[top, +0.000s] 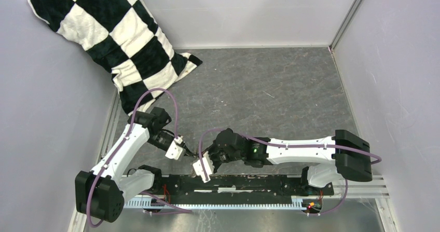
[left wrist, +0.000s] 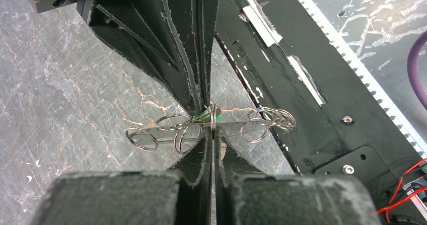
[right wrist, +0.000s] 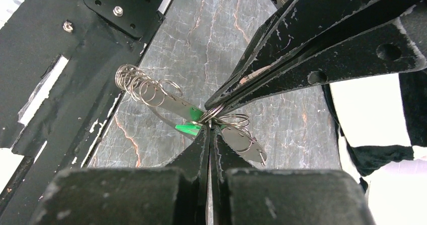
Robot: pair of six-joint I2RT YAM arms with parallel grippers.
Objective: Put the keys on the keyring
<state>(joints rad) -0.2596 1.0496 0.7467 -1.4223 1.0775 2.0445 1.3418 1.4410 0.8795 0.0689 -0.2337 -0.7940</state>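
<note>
The keyring is a thin silvery loop hanging well above the grey tabletop, with small wire rings strung along it. My left gripper is shut on it at mid-span, gripping a wire ring there. Coming from the opposite side, my right gripper is shut, tip to tip with the left one. A key with a green tag sits at its fingertips, against the keyring. In the top view, the left gripper and right gripper meet near the front rail and hide the keyring and the keys.
A black mounting rail runs along the near edge, close under the grippers. A black-and-white checkered pillow leans in the far left corner. Walls enclose the grey tabletop on three sides.
</note>
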